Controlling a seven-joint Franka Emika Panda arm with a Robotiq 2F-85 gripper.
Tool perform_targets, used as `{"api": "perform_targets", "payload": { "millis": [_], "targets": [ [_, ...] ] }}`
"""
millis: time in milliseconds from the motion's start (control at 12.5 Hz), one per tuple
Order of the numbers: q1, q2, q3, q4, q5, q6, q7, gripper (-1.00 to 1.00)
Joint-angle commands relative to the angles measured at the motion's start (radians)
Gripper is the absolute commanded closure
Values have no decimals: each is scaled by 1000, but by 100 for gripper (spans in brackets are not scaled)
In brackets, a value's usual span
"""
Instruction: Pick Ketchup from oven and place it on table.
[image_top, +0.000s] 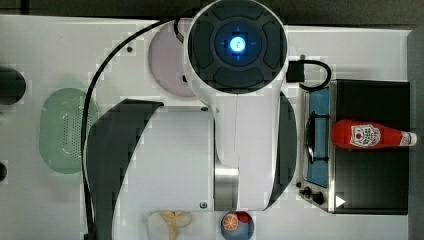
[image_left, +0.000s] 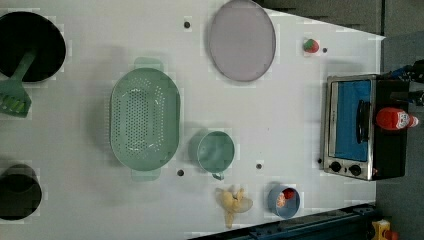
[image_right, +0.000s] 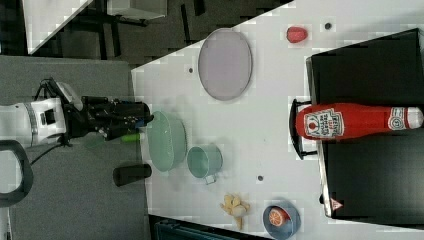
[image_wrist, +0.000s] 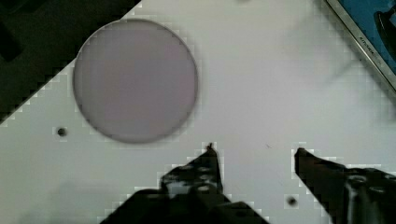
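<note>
Ketchup (image_top: 370, 135) flat atop oven (image_top: 370, 200), hand (image_wrist: 254, 151) open, empty

The ketchup (image_right: 350, 121) has a white label whose lettering is unreadable; the oven (image_right: 370, 125) bears a small warning triangle.

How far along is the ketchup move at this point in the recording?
Nothing is done yet. The ketchup stands on top of the oven, untouched. The tool is open and empty, hanging over bare table beside the pink plate. Reaching the bottle, gripping it, lifting it off and setting it on the table all remain.
</note>
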Motion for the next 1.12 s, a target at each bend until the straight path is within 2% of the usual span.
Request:
{"api": "perform_targets", "payload": {
  "millis": [80,240,560,1120],
  "targets": [
    [-44,-309,-30,-169,11,-207,36,-58],
    [-45,-308,-35,-169,11,-204,36,-100],
    [-64,-297,-99,-169,11,-154,35,-100],
    [-104,-179,-333,-165,11,70,29,-100]
  ]
}}
